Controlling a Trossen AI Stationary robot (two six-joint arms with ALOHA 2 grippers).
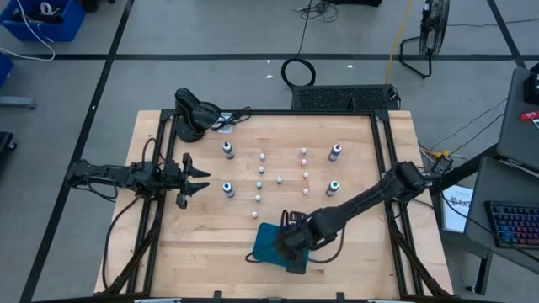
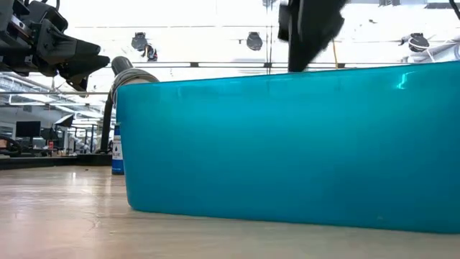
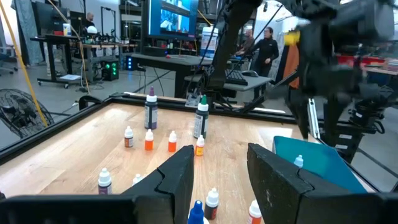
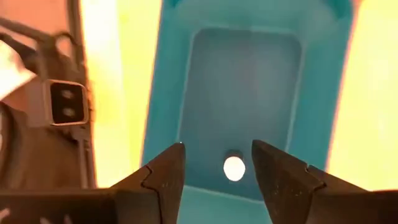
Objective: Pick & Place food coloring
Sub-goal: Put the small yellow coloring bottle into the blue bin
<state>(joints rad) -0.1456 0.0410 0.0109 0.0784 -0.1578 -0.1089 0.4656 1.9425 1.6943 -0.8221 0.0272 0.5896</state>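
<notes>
The left claw (image 1: 200, 179) hovers at the table's (image 1: 354, 244) left side with its fingers spread apart and nothing between them. Just beside it to the right, the food coloring bottles (image 1: 278, 172) stand upright and scattered across the middle of the table. Farther right and nearer the front edge, the right claw (image 4: 216, 171) hangs over the teal tray (image 1: 271, 241), fingers parted and gripping nothing; one small white-capped bottle (image 4: 234, 167) lies inside the tray below it.
</notes>
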